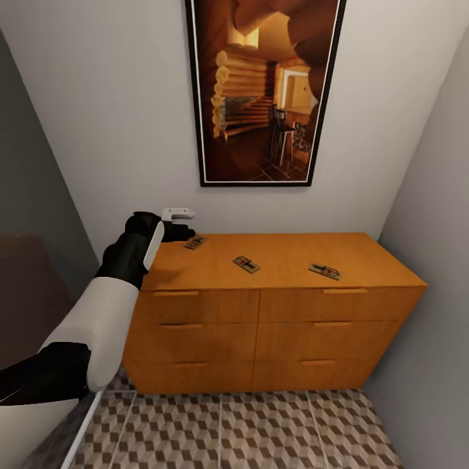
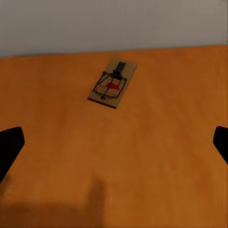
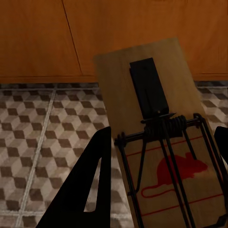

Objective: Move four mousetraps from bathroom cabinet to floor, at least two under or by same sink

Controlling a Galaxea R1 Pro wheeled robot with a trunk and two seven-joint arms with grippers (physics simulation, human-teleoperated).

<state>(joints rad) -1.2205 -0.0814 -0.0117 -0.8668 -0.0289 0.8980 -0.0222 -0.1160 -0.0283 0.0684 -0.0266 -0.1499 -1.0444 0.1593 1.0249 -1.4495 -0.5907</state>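
Gripped between the right claw's (image 3: 161, 185) fingers, one mousetrap (image 3: 156, 137) hangs above the tiled floor (image 3: 42, 142). Three more (image 1: 195, 243) (image 1: 246, 264) (image 1: 324, 271) lie on the cabinet (image 1: 273, 306). Left claw (image 2: 114, 145) gapes wide, empty. No readable writing.

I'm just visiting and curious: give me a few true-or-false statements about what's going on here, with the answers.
1. Three mousetraps lie on the cabinet top. True: left, middle, right.
2. The right gripper is empty. False: it holds a mousetrap.
3. The left gripper is open above the cabinet top. True.
4. The left gripper is touching the trap in front of it. False: the trap lies clear of its fingertips.
5. The cabinet's drawers are pulled open. False: they look shut.
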